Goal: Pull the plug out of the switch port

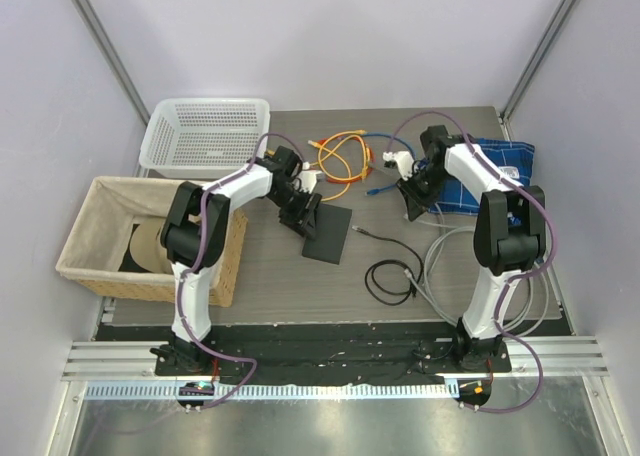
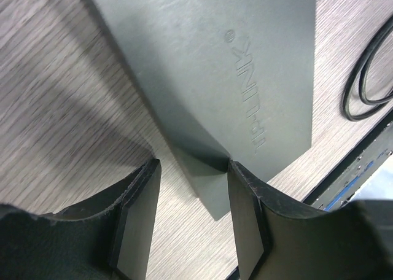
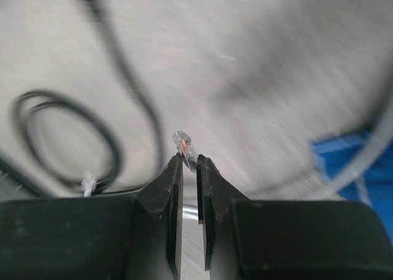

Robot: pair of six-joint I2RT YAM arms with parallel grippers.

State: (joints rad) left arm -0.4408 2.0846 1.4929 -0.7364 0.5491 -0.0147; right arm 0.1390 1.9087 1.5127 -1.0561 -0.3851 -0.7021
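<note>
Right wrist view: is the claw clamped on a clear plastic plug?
Yes, the right claw pinches the clear plastic plug, its tip poking out.

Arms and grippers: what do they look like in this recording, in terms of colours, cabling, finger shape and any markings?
Both match. The left arm and right arm have white links between chunky black joints, with a purple cable looped along each. The left gripper and right gripper are matte black, with flat fingers tapering to narrow tips. No readable markings show.

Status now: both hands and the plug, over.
Left hand open, straddling switch corner. Right hand shut on clear plug, tip free of any port. Black cable loop on table, not blocking.
</note>
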